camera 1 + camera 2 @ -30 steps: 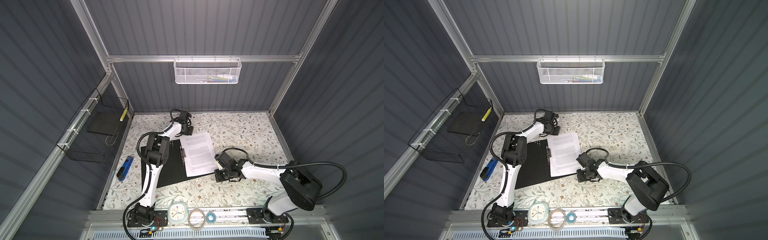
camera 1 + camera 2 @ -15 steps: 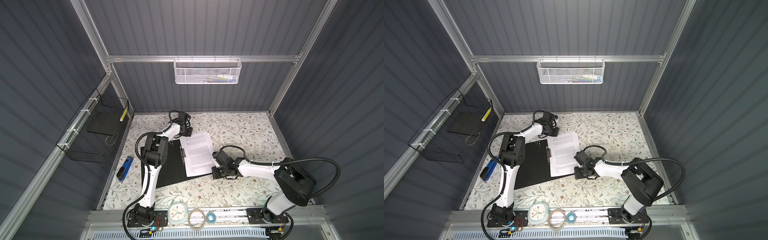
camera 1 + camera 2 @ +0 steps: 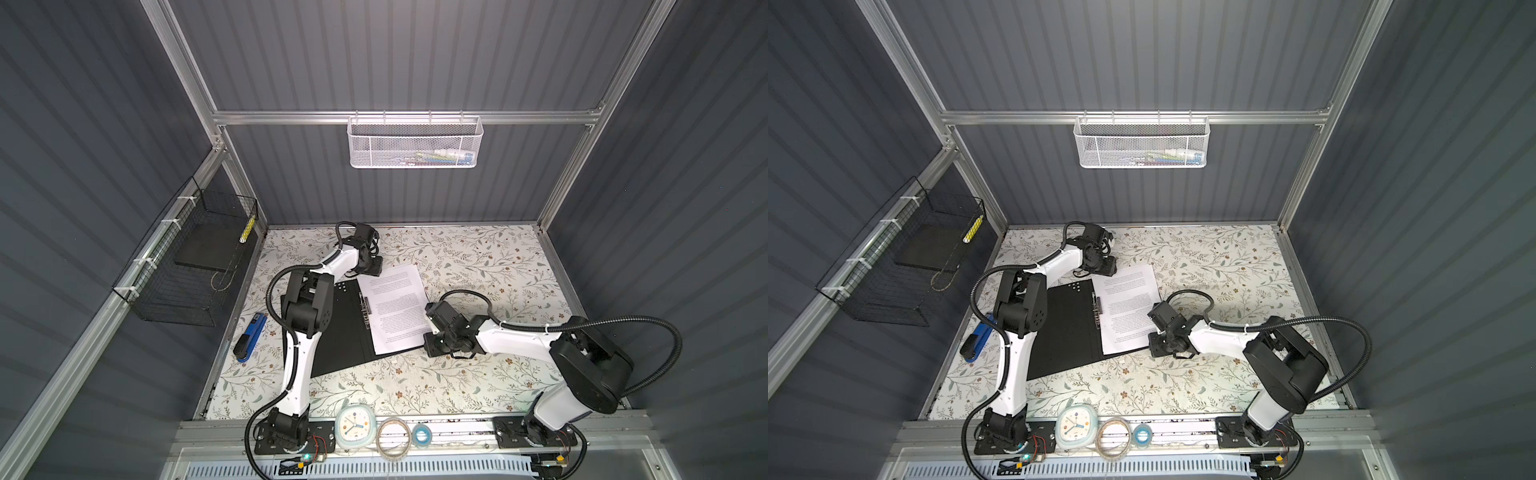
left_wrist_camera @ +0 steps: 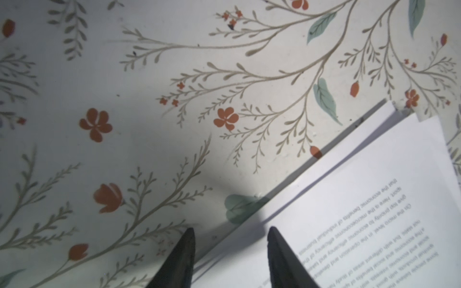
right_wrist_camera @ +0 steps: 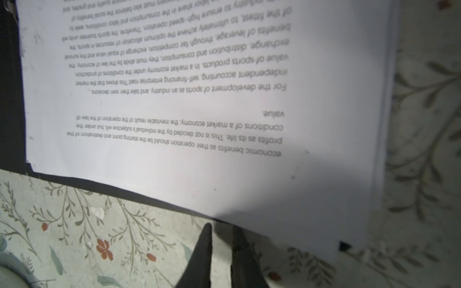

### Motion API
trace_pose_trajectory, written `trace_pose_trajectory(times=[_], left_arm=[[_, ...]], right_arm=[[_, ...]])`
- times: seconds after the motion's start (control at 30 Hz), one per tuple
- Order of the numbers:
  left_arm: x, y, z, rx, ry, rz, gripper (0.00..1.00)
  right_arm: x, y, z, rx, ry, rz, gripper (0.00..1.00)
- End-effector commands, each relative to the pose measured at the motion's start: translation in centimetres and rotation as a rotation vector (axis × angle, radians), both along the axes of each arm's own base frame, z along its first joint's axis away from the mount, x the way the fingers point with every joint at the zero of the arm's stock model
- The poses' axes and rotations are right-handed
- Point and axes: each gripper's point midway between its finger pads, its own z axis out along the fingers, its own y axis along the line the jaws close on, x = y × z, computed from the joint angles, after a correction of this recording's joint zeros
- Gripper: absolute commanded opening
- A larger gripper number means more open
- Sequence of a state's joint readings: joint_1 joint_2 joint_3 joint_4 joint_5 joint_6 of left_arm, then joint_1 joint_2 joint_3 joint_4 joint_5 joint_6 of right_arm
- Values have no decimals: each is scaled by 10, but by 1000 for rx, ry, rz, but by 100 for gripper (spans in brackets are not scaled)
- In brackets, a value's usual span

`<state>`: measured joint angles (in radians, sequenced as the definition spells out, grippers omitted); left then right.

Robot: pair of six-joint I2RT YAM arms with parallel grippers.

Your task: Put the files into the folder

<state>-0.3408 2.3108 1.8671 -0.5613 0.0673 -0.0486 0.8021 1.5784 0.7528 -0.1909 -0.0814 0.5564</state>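
The folder (image 3: 345, 332) (image 3: 1067, 328) lies open on the floral tablecloth, black inside up, with its metal rings (image 3: 365, 309) down the middle. The files (image 3: 395, 307) (image 3: 1127, 307), white printed sheets, rest on its right half. My left gripper (image 3: 376, 268) (image 4: 230, 229) is at the sheets' far left corner, open. One of its fingers is over the cloth and one over the files (image 4: 361, 187). My right gripper (image 3: 430, 345) (image 5: 222, 225) sits at their near right corner, which hangs slightly raised. Its jaws are a little apart, with only cloth between them.
A blue stapler (image 3: 250, 338) lies left of the folder. A clock (image 3: 354, 424) and tape rolls (image 3: 393, 432) sit on the front rail. A black wire basket (image 3: 195, 257) hangs on the left wall and a white mesh basket (image 3: 415, 141) on the back wall.
Both grippers have opened at the corners of the sheets, the left one wide and the right one slightly. The arms have barely shifted and the sheets stay on the folder.
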Motion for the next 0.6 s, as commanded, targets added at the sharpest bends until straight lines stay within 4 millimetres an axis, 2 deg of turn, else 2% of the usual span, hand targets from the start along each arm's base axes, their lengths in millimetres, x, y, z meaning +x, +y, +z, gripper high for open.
trace_pose_trajectory(times=[0.0, 0.1, 0.23, 0.4, 0.43, 0.57], left_arm=[[21, 23, 60, -27, -98, 95, 99], [22, 38, 77, -34, -109, 146, 100], [-9, 76, 78, 1, -35, 267, 99], [-75, 130, 79, -19, -2, 448, 100], [-97, 139, 70, 0, 25, 481, 100], [-158, 165, 60, 51, 59, 597, 100]], right_arm=[[-7, -8, 3, -11, -6, -3, 26], [-12, -13, 9, 6, -14, -8, 30], [-9, -25, 25, -9, -74, -26, 38], [4, -24, 48, 37, -119, -30, 51], [8, -22, 53, 66, -131, -29, 53], [29, -13, 74, 147, -199, -7, 61]])
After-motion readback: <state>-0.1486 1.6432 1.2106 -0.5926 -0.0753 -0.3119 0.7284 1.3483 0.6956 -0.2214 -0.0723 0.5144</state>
